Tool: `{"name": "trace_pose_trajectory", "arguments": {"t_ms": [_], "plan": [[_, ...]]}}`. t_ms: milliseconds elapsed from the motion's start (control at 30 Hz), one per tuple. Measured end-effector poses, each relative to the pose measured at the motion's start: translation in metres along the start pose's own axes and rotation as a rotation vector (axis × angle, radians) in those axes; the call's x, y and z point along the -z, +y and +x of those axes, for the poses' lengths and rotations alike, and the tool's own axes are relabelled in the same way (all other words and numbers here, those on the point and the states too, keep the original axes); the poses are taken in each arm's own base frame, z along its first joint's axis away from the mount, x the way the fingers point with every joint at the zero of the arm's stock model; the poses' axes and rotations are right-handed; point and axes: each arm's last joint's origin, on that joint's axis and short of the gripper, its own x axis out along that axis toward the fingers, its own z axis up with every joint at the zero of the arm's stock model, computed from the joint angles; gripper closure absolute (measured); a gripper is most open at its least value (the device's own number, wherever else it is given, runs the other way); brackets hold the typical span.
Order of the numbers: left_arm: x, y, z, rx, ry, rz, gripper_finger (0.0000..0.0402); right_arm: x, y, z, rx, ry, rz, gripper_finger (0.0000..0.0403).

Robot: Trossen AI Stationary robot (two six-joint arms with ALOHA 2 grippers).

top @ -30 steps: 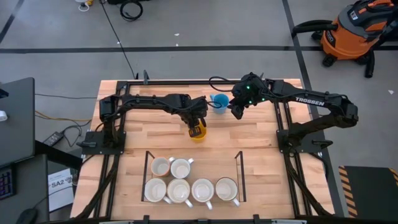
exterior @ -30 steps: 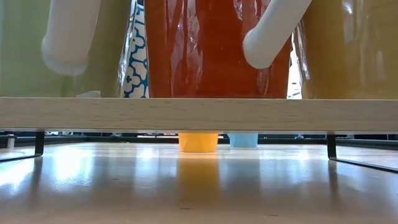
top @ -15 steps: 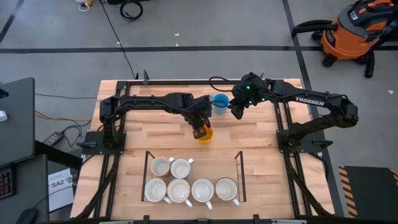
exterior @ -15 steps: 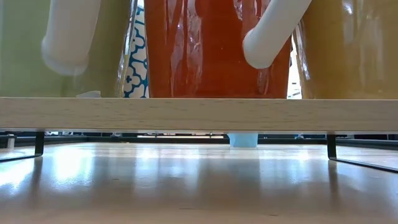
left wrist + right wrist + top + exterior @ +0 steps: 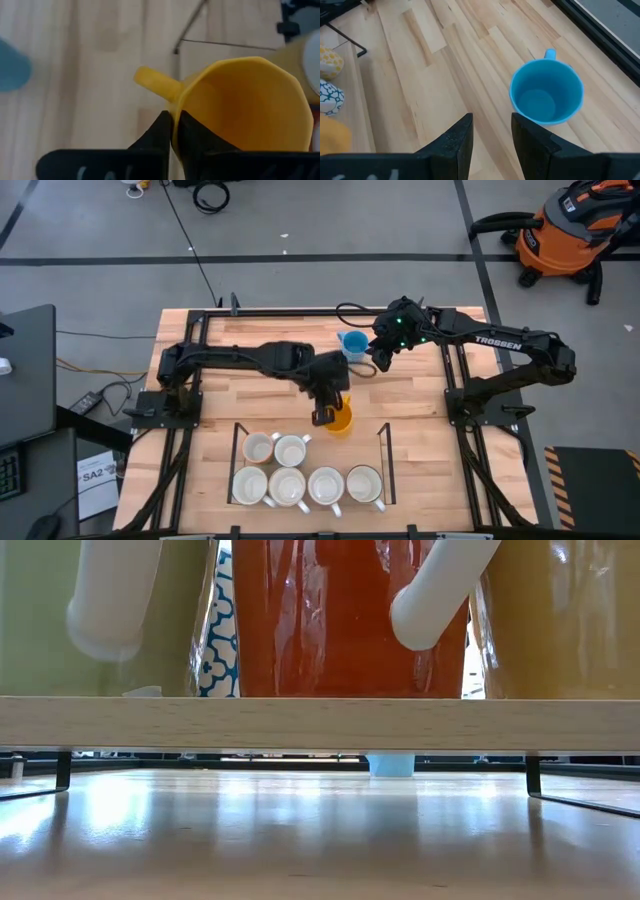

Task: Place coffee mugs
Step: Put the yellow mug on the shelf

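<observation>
A: Why is the orange-yellow mug [image 5: 341, 418] being gripped by its rim?

B: The left gripper [image 5: 326, 414] is being kept clamped on the wall beside the handle, so the mug is being carried upright toward the rack [image 5: 384, 465] at the tabletop's near edge, where six mugs [image 5: 307, 474] are being stored.

A: What is being changed?

B: It is being brought nearer the rack than before. The right gripper [image 5: 380, 360], fingers parted and empty, is being held by the blue mug [image 5: 352, 343] near the far edge.
</observation>
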Motion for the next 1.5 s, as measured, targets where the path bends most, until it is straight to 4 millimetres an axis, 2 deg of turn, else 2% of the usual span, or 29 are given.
{"name": "trace_pose_trajectory", "arguments": {"t_ms": [267, 533, 967, 1200, 1500], "plan": [[0.009, -0.038, 0.004, 0.033, 0.034, 0.078, 0.0379, 0.0, 0.0, 0.0, 0.0, -0.001, 0.0, 0.0264], [0.015, -0.058, 0.014, 0.021, 0.057, 0.12, 0.0379, 0.0, 0.0, 0.0, 0.0, -0.001, 0.0, 0.0264], [0.026, -0.06, 0.055, 0.006, 0.177, 0.126, 0.0379, 0.0, 0.001, 0.0, -0.004, 0.002, -0.003, 0.0264], [0.031, -0.062, 0.064, 0.0, 0.229, 0.131, 0.0368, 0.0, 0.001, 0.0, -0.004, 0.001, -0.003, 0.0264], [0.031, -0.063, 0.065, 0.002, 0.225, 0.135, 0.0364, 0.0, 0.001, 0.0, 0.001, -0.001, -0.004, 0.0264]]}}
